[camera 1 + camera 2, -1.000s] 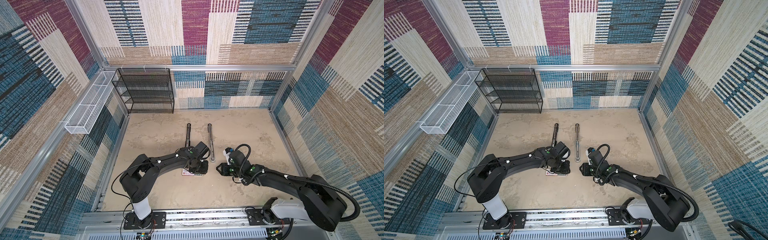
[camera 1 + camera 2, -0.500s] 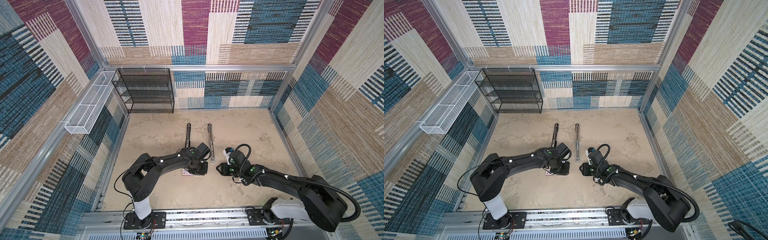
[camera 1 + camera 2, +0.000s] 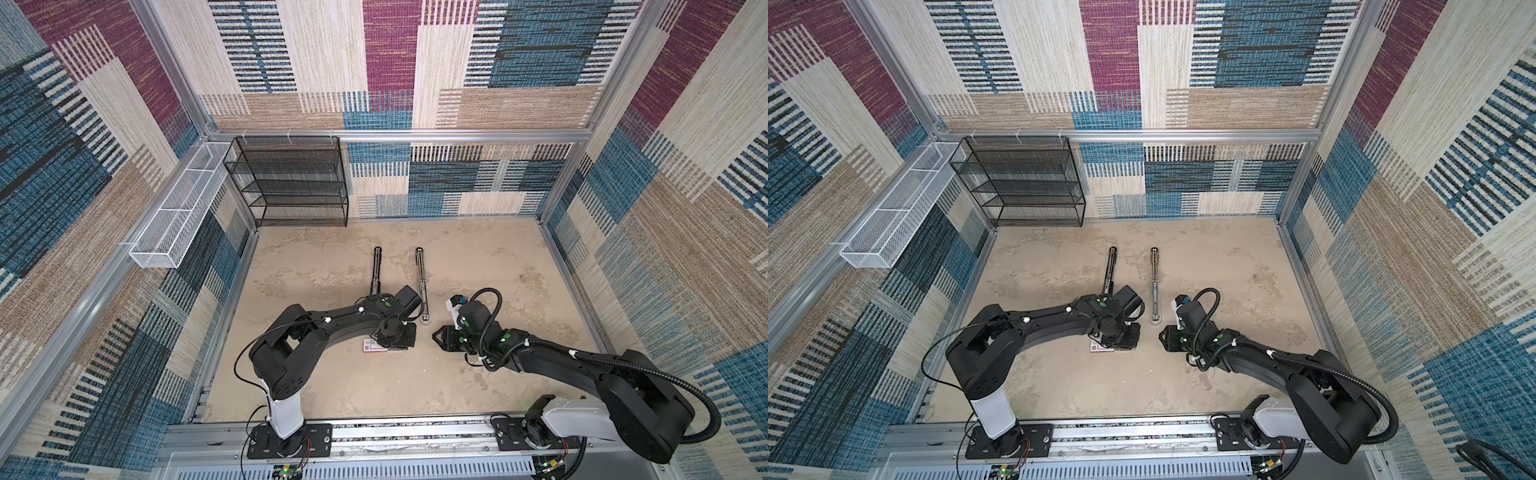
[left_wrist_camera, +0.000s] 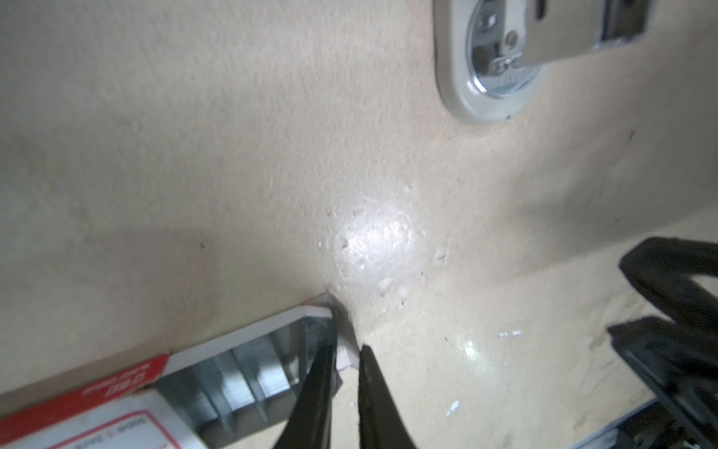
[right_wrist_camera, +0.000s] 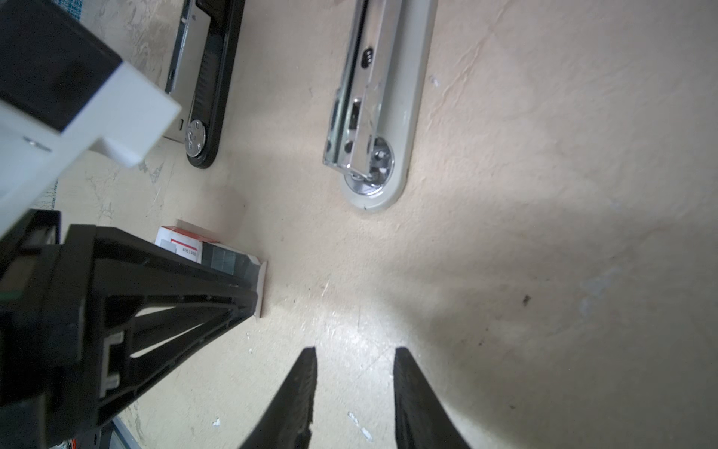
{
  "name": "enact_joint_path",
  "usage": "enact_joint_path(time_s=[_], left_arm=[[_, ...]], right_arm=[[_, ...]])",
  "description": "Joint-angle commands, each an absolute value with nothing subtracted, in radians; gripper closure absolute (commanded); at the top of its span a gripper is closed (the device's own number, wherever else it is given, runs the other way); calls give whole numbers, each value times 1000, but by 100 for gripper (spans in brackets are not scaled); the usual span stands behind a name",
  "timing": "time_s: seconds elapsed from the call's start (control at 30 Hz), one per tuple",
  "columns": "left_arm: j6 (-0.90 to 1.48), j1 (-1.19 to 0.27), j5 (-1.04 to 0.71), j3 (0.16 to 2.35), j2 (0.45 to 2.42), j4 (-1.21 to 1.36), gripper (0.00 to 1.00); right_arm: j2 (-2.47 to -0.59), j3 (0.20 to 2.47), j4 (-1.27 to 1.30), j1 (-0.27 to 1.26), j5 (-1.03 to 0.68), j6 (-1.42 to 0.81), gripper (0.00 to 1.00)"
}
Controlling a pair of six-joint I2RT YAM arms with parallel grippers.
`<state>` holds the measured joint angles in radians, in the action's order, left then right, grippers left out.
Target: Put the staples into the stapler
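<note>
Scuffed beige bench (image 3: 332, 390), woven patchwork walls (image 3: 540, 62) all round.
Nearest me, left jaws nearly meet astride the end flap of the staples (image 4: 241, 373) box (image 4: 77, 423); whether they grip I cannot tell. Right jaws spread over bare bench. Beyond: black stapler (image 3: 376, 270), grey stapler (image 3: 420, 278), then wire shelf (image 3: 291, 183).

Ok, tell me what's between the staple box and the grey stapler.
Nothing visible: only bare table lies between the staple box and the grey stapler. The fingers of the left gripper straddle the box's end flap.
</note>
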<state>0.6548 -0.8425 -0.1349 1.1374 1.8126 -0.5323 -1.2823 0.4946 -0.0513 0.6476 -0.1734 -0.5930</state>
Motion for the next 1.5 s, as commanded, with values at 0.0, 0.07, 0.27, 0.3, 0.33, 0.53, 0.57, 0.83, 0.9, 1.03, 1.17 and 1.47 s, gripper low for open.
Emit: enact_joint_path(time_s=[0.0, 0.07, 0.27, 0.3, 0.33, 0.53, 0.57, 0.83, 0.9, 1.03, 1.17, 1.47], left_arm=[[642, -842, -108, 1140, 1807, -566, 83], [641, -842, -107, 1135, 1800, -564, 82], [641, -840, -97, 1126, 1775, -568, 82], [639, -840, -94, 1126, 1771, -570, 81], [637, -841, -92, 1126, 1769, -570, 81], [630, -839, -104, 1126, 1791, -568, 84], [630, -839, -107, 1127, 1795, -565, 84], [628, -839, -118, 1139, 1818, -564, 84], [628, -839, -119, 1145, 1822, -564, 83], [626, -839, -117, 1152, 1830, -567, 82], [624, -838, -117, 1154, 1838, -571, 81], [615, -839, -94, 1173, 1857, -605, 90]], right_arm=[[-1282, 500, -33, 647, -174, -589, 63], [-1284, 502, -34, 647, -174, -589, 63], [-1290, 505, -32, 647, -178, -589, 63], [-1290, 506, -32, 647, -181, -588, 63], [-1290, 506, -31, 647, -180, -589, 63], [-1290, 508, -31, 647, -182, -590, 63], [-1289, 506, -31, 647, -183, -591, 63], [-1281, 499, -33, 647, -179, -592, 63], [-1281, 498, -32, 647, -179, -592, 63], [-1282, 494, -28, 647, -181, -594, 63], [-1277, 489, -26, 647, -181, -595, 63], [-1275, 488, -23, 647, -184, -598, 63]])
